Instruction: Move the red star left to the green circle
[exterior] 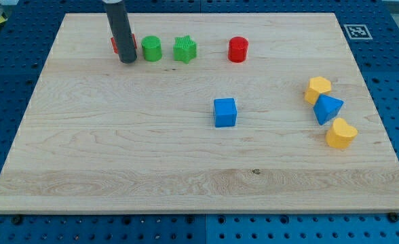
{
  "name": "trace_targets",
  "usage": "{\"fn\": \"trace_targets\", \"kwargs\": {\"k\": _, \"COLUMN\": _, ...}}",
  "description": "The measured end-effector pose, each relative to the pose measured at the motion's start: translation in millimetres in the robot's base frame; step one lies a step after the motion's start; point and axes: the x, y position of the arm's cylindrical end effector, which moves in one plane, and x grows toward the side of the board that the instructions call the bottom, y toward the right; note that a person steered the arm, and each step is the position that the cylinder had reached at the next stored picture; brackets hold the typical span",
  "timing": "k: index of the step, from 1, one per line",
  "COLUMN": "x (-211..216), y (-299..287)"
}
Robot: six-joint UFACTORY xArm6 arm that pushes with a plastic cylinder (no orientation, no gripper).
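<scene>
The red star (pixel 115 45) sits near the view's top left, mostly hidden behind my rod; only red slivers show on either side of it. The green circle (pixel 151 49) stands just to the right of the rod, with a small gap from the red star. My tip (pixel 127 60) rests on the board right in front of the red star, at the green circle's lower left.
A green star (pixel 184 49) sits right of the green circle. A red cylinder (pixel 237 49) is further right. A blue cube (pixel 224 112) is mid-board. At the right are a yellow hexagon (pixel 317 89), a blue triangle-like block (pixel 328 108) and a yellow heart (pixel 340 133).
</scene>
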Motion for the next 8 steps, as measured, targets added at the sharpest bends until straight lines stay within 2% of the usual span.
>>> {"fn": "trace_targets", "kwargs": {"k": 1, "x": 3, "y": 0}}
{"fn": "trace_targets", "kwargs": {"k": 2, "x": 35, "y": 4}}
{"fn": "trace_targets", "kwargs": {"k": 3, "x": 46, "y": -4}}
{"fn": "trace_targets", "kwargs": {"k": 4, "x": 28, "y": -57}}
{"fn": "trace_targets", "kwargs": {"k": 5, "x": -16, "y": -106}}
{"fn": "trace_targets", "kwargs": {"k": 6, "x": -69, "y": -116}}
{"fn": "trace_targets", "kwargs": {"k": 7, "x": -88, "y": -82}}
{"fn": "trace_targets", "kwargs": {"k": 8, "x": -81, "y": -37}}
